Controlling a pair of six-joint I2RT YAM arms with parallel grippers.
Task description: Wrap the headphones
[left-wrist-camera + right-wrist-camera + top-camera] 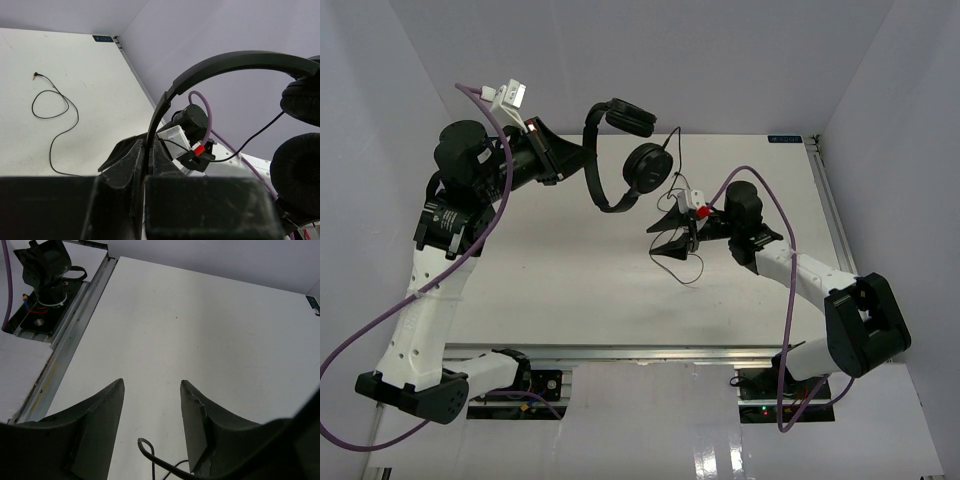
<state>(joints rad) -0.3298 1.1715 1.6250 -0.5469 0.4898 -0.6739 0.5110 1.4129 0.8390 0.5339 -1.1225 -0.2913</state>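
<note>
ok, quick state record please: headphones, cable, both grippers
headphones: lifted off the table, held by the headband
left gripper: shut on the headband
right gripper: open, over the table, cable passing between its fingers
cable: hangs from an earcup down to the right gripper, the rest in loose loops on the table
plug: lying free on the table
wrap: none yet, no cable wound round the headphones

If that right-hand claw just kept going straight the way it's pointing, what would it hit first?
Probably the bare table: the right gripper has its jaws slanting down at it. The headphone cable loops between them, depth unclear.
</note>
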